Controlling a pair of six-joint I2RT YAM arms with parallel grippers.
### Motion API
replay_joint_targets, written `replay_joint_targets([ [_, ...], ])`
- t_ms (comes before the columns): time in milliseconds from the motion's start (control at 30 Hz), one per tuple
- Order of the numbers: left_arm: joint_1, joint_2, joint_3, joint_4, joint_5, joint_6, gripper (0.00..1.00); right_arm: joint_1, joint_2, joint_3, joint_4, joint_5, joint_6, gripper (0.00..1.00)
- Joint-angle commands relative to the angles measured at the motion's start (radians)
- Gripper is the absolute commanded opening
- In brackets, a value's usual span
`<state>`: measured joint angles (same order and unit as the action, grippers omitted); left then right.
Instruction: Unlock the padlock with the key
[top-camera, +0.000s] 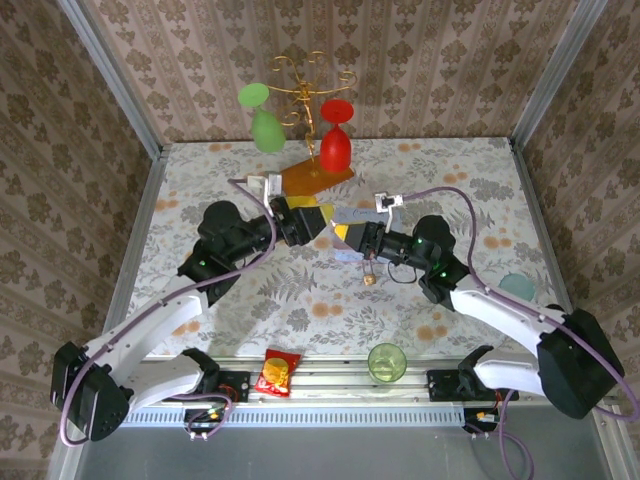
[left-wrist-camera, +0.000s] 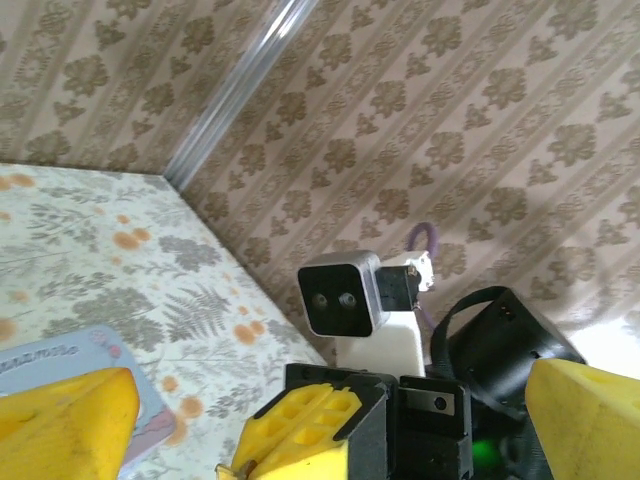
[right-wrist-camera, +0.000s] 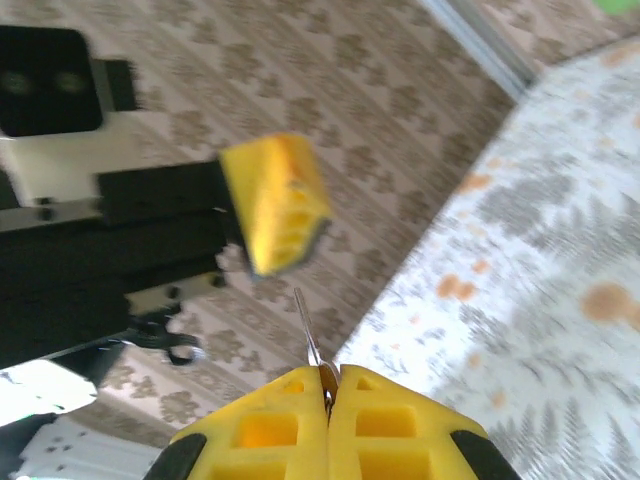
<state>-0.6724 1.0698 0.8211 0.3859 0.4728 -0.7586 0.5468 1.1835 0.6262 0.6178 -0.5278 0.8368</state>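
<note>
We take this for a robot test cell dressed up as a home. Brown damask wallpaper panels (top-camera: 400, 60) sit in bare aluminium corner posts (top-camera: 113, 80). Two white-and-black robot arms (top-camera: 150, 330) are bolted to a slotted aluminium rail (top-camera: 335, 385) at the edge of a floral-print worktop (top-camera: 300, 300). A gold wire glass rack (top-camera: 303, 100) stands on it.

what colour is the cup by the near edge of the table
Translucent green; the cup shows best in the top external view.
</note>
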Motion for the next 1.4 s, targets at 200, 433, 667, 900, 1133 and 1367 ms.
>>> replay_joint_targets([
  [200,-0.082,0.221,0.029,-0.257,-0.121,0.035,0.88,-0.098,-0.116,-0.039,-0.651,0.241,-0.165,0.0],
  [433,-0.184,0.375,-0.046,-0.041,-0.197,-0.098,0.92,-0.192,-0.199,-0.183,-0.702,0.232,-0.143,0.0],
  [667,-0.218,0.561,-0.057,0.052,-0.256,-0.202,0.81,-0.247,-0.237,-0.236,-0.726,0.239,-0.162,0.0],
  [900,-0.277,0.67,-0.002,0.061,-0.323,-0.198,0.78,-0.26,-0.221,-0.223,-0.773,0.218,-0.203,0.0],
  [1133,-0.282,0.765,0.037,0.104,-0.29,-0.186,0.74,-0.264,-0.233,-0.246,-0.765,0.216,-0.194,0.0],
  [1367,-0.291,0.799,0.056,0.079,-0.298,-0.177,0.68,-0.265,-0.227,-0.262,-0.749,0.213,-0.184,0.0],
])
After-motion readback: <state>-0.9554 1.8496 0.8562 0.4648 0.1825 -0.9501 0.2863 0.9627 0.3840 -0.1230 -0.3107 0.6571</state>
